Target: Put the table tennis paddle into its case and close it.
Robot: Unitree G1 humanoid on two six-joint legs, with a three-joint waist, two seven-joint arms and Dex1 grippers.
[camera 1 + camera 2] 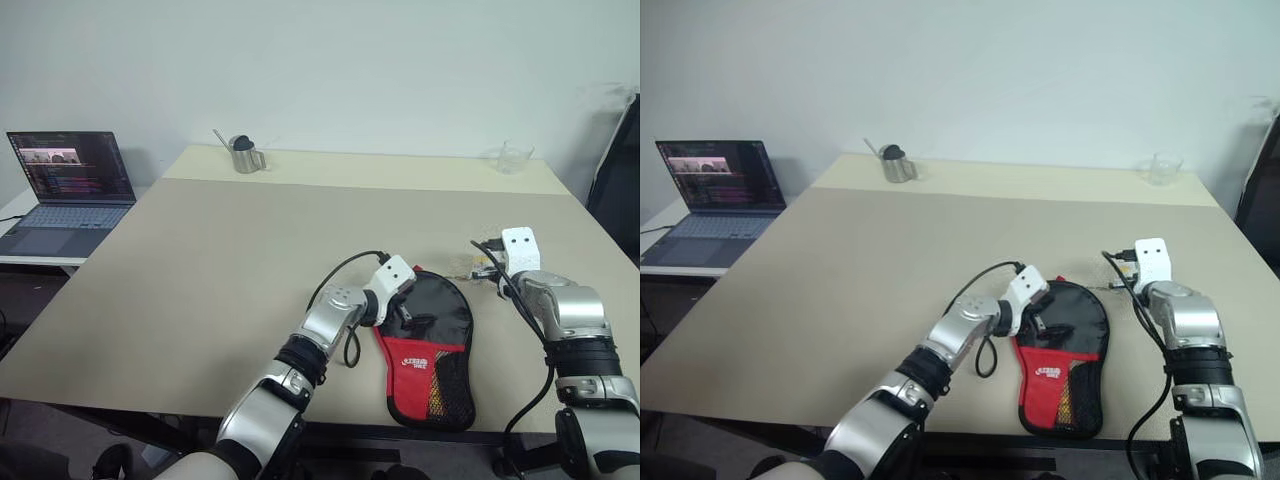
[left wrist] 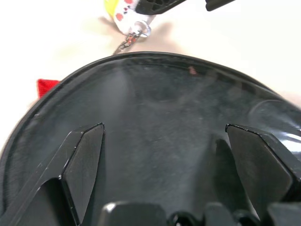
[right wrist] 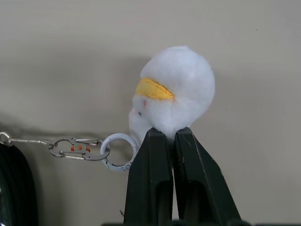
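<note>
The case (image 1: 452,318) lies flat near the table's front edge, its round black end toward the back and its red and mesh part toward me. My left gripper (image 2: 164,141) hovers open just over the round black end (image 2: 160,94), nothing between its fingers. Right of the case, my right gripper (image 3: 170,132) is shut on a small white plush charm (image 3: 175,89) with a yellow band. A key ring (image 3: 118,151) and a short chain link the charm to the case's edge. The table tennis paddle is hidden; a light shape shows faintly behind the mesh (image 1: 440,388).
The case rests on a wide beige table (image 1: 200,260). A metal cup (image 1: 243,155) stands at the back left and a clear glass (image 1: 514,157) at the back right. An open laptop (image 1: 65,190) sits on a side table to the left. A dark object (image 1: 618,180) stands past the right edge.
</note>
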